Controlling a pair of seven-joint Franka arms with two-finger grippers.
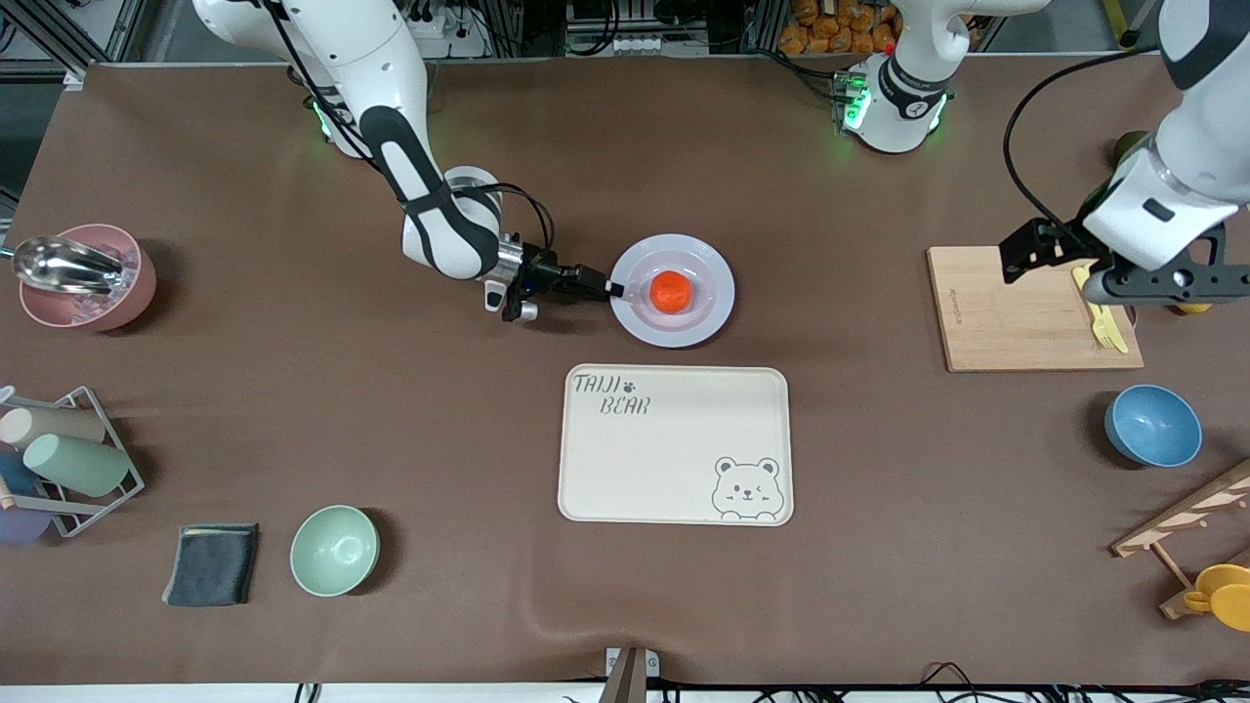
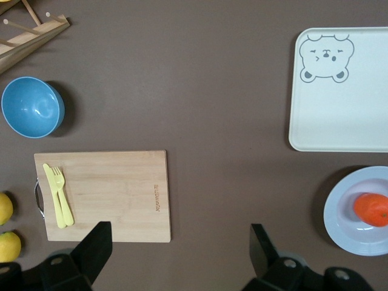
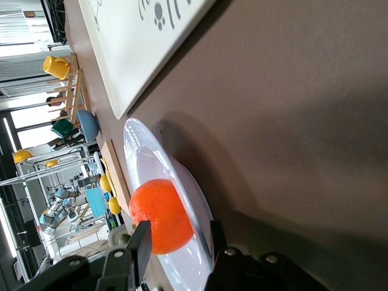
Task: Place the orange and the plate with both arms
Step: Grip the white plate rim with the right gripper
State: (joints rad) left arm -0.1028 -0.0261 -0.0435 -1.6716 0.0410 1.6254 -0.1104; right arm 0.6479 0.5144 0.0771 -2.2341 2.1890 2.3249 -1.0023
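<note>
The orange (image 1: 672, 291) lies in the middle of the pale plate (image 1: 708, 264), which rests on the table farther from the front camera than the bear tray. My right gripper (image 1: 613, 287) is low at the plate's rim on the right arm's side. In the right wrist view it (image 3: 179, 245) is open, one finger over the plate (image 3: 151, 163) beside the orange (image 3: 159, 212), the other outside the rim. My left gripper (image 1: 1123, 288) hangs open and empty over the wooden board. The left wrist view shows it (image 2: 179, 248), with the plate (image 2: 339, 212) and orange (image 2: 371, 209) off to the side.
A cream bear tray (image 1: 674, 444) lies nearer the front camera than the plate. The wooden board (image 1: 1016, 312) carries a yellow fork and knife (image 2: 58, 197). A blue bowl (image 1: 1152, 425), green bowl (image 1: 334, 550), pink bowl (image 1: 83, 278), grey cloth (image 1: 210, 563) and cup rack (image 1: 68, 469) ring the table.
</note>
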